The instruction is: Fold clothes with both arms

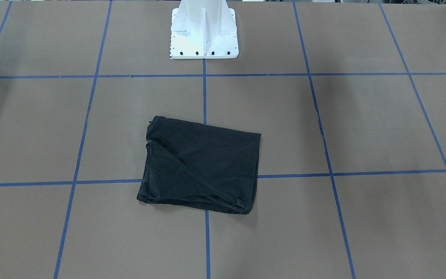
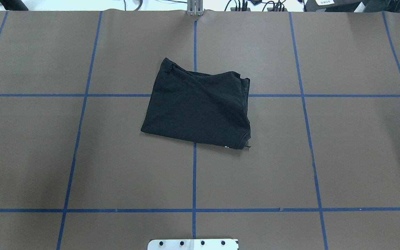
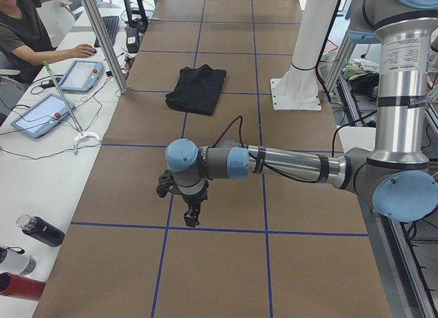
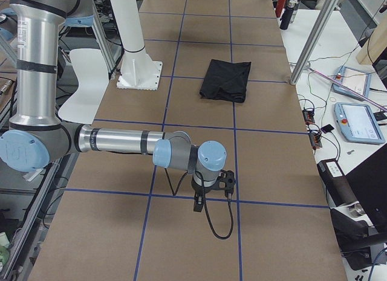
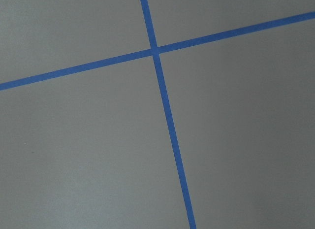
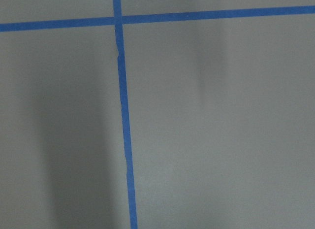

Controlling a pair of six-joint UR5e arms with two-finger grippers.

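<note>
**Q:** Where is the shirt, and where are the claws?

**A:** A black shirt [image 2: 198,111] lies folded into a rough rectangle in the middle of the table, in front of the robot's white stand [image 1: 204,35]. The left claw [image 3: 190,215] hangs pointing down over its own end of the table. The right claw [image 4: 198,203] does the same over the opposite end. The shirt sits between them, well apart from each.

**Q:** Are the claws apart or together?

**A:** I cannot tell. They show only in the side views, small and dark, and the wrist cameras see only paper and tape.

**Q:** How would the shirt handle?

**A:** Probably light, soft and limp. It would likely sag from any grip, and the stacked layers could slide apart. A diagonal crease crosses the top, and the edges are uneven. For another fold, I judge the two corners of one short edge the best hold, one per claw, pinching every layer.

**Q:** And the surroundings?

**A:** The table [image 2: 325,156] is covered in flat brown paper marked with a grid of blue tape lines [image 2: 194,180]. Beyond the left claw, across from the robot, a white bench holds tablets [image 3: 81,75] and bottles [image 3: 42,230]. A person [image 3: 24,31] is seated there.
</note>
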